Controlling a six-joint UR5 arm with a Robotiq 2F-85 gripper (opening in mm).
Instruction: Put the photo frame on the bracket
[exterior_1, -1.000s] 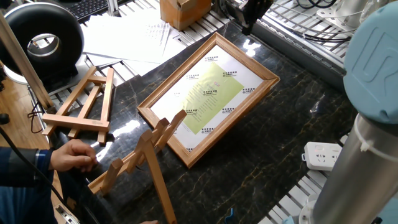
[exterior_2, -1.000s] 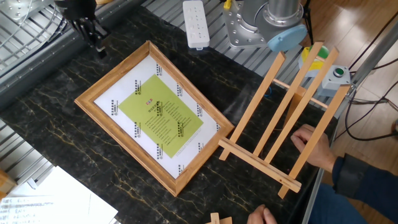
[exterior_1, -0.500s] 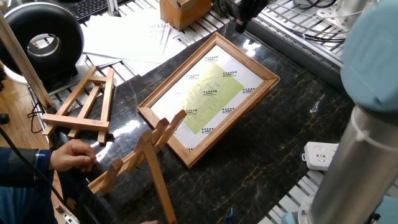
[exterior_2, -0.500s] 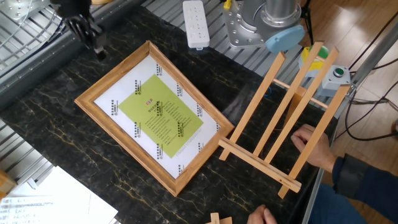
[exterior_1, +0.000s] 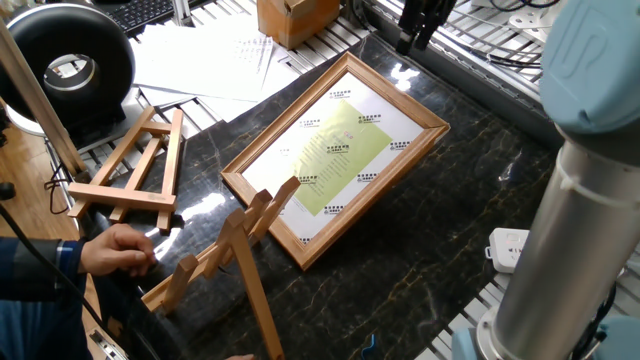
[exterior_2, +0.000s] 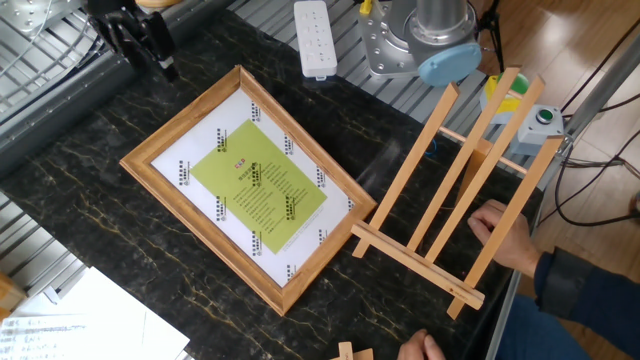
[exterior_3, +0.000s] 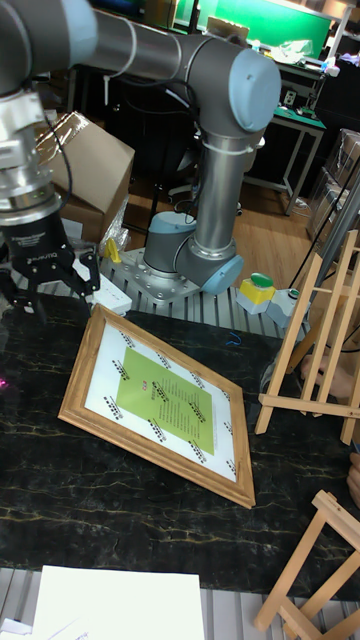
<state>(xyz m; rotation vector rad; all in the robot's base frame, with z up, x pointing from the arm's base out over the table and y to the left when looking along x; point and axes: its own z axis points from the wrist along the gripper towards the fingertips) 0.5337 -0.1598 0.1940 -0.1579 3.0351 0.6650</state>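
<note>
While frame (exterior_2: 245, 188) lies flat on table (exterior_2: 130, 255), beside easel (exterior_2: 470, 190), all three views show gripper (exterior_3: 52, 290) fingers spread, seemingly empty, hovering over frame's corner.

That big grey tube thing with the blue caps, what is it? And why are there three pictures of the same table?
It is a robot arm. Three cameras watch one table from different sides. At the arm's end is a black gripper, like a two-finger hand. It is open, holds nothing, and hangs near a corner of the photo frame, which lies flat. A person's hand steadies the tall wooden bracket. A smaller easel, a white power strip and papers are there too.
</note>
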